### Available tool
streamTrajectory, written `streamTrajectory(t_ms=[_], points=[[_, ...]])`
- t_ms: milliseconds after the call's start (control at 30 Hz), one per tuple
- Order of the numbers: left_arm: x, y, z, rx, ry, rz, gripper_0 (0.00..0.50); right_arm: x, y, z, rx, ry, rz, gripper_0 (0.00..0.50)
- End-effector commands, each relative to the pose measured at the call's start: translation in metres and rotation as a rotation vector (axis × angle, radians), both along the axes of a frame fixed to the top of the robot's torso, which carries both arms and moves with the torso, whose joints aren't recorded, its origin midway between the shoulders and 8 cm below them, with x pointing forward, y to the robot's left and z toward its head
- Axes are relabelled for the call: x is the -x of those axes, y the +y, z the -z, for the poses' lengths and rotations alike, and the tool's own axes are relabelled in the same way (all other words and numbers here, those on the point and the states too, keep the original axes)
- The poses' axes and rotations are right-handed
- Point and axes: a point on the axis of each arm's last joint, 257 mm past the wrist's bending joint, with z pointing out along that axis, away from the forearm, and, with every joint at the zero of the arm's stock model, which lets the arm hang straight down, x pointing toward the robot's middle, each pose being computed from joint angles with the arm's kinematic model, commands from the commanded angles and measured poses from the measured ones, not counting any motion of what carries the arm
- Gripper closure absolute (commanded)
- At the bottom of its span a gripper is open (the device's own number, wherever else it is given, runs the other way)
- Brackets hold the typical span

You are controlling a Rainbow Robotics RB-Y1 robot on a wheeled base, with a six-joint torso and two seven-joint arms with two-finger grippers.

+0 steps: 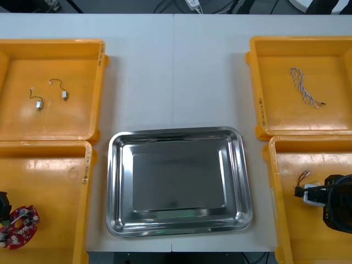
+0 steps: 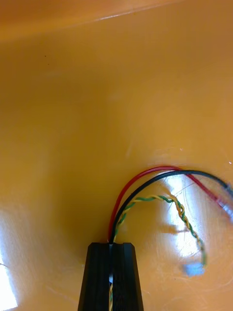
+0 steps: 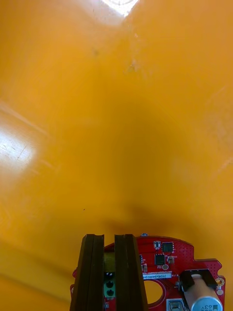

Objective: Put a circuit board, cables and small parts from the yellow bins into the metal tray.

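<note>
On my left wrist feed the left pincer stands narrow, its two black fingers closed onto the rim of the round red circuit board, with a small green connector of that board showing in the slit between them. From the front camera I see the board low in the near left yellow bin, towards its left side, just being lifted off the bin floor. On my right wrist feed the right pincer is pinched almost together on the red and yellow cable. Its red strand, a black strand and a twisted yellow strand come out from between the fingertips and arc away over the bin floor. That arm sits in the near right yellow bin, near the bin's right side, with the cable's loose end just left of the pincer. Between the two near bins the metal tray rests on the surface, bare and shiny inside. Farther out, the far left yellow bin holds two small metal parts, each with a short wire, lying near each other but apart. The far right yellow bin holds a twisted blue and white cable stretched slantwise across its floor.
</note>
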Motion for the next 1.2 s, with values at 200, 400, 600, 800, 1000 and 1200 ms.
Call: streamTrajectory(t_ms=[200, 400, 600, 800, 1000, 1200], points=[[-0.034, 0.016, -0.054, -0.128, -0.059, 0.153, 0.5, -0.007, -0.007, -0.001, 0.011, -0.007, 0.011, 0.5], [-0.049, 0.007, -0.078, -0.169, -0.056, 0.221, 0.5, -0.018, -0.01, -0.012, 0.013, -0.028, 0.024, 0.5], [-0.064, -0.006, -0.097, -0.201, -0.071, 0.285, 0.5, -0.03, -0.018, -0.032, 0.041, -0.017, 0.038, 0.5], [-0.077, -0.024, -0.112, -0.216, -0.079, 0.341, 0.5, -0.037, -0.023, -0.051, 0.065, 0.013, 0.056, 0.5], [-0.085, -0.046, -0.128, -0.212, -0.094, 0.402, 0.5, -0.036, -0.025, -0.07, 0.055, 0.062, 0.076, 0.5], [-0.091, -0.065, -0.14, -0.215, -0.102, 0.453, 0.5, -0.034, -0.024, -0.096, 0.044, 0.111, 0.088, 0.5]])
